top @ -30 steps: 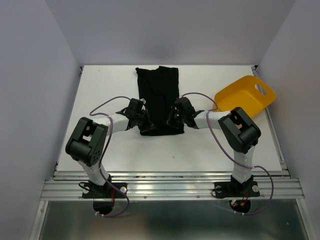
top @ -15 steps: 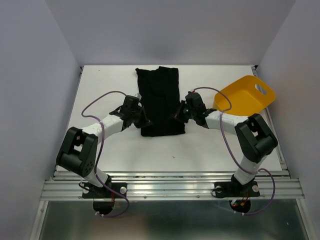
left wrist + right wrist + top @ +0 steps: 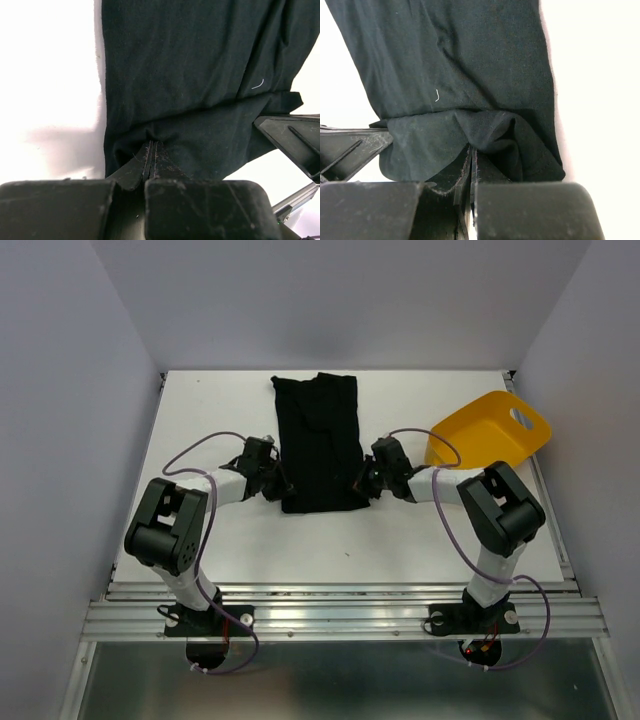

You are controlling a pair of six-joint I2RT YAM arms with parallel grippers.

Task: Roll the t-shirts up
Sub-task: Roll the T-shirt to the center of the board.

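One black t-shirt (image 3: 320, 435) lies folded into a long strip down the middle of the white table (image 3: 200, 530). Its near end is turned over onto itself, as seen in the left wrist view (image 3: 200, 65) and the right wrist view (image 3: 470, 55). My left gripper (image 3: 281, 483) is at the strip's near left corner. Its jaws (image 3: 151, 145) are shut, with the fabric puckered at the tips. My right gripper (image 3: 363, 483) is at the near right corner, shut (image 3: 472, 150) on a bunched fold of the shirt.
A yellow plastic tub (image 3: 490, 435) lies tilted at the right edge of the table, just beyond my right arm. White walls close in the table on three sides. Purple cables loop off both forearms.
Both grippers have shifted slightly outward, from over the strip's near end to its two side corners, and the arms' elbows have swung. The shirt's near end has hardly moved.
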